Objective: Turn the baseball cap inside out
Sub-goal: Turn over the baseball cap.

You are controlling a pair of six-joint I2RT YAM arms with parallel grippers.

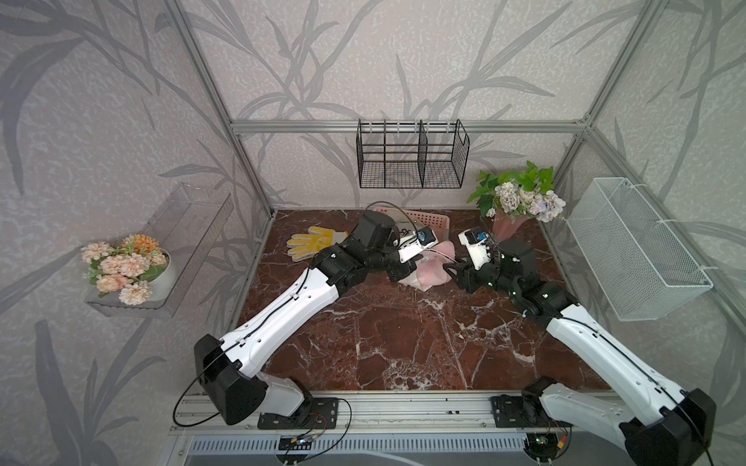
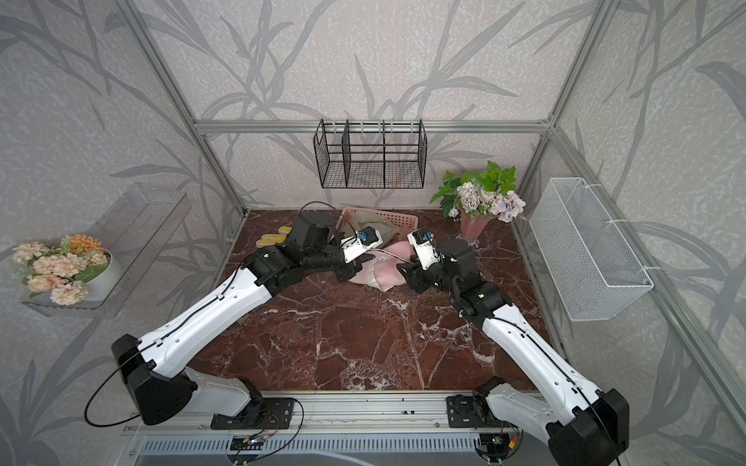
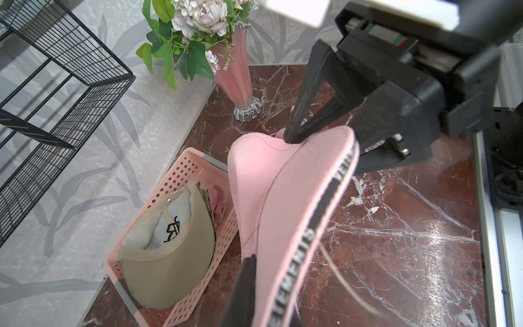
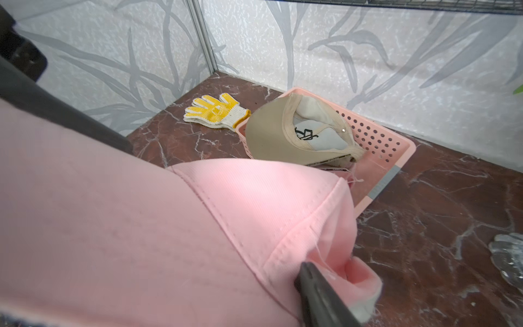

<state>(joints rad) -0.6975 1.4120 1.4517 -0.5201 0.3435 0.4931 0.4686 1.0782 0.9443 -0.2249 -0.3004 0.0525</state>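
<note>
Left gripper (image 3: 263,271) clamped on pink cap (image 3: 283,198). Right gripper (image 3: 325,144) jaws apart, straddling cap's far end. Basket (image 3: 184,170) holding beige cap (image 3: 169,263) just beside pink cap.

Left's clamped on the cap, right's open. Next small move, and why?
Probably close the right gripper on the crown fold at its fingertip: its jaws stand apart against the pink cap, while the left gripper, shut on the rim, anchors it.

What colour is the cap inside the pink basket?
The cap is beige; the left wrist view shows it best.
</note>
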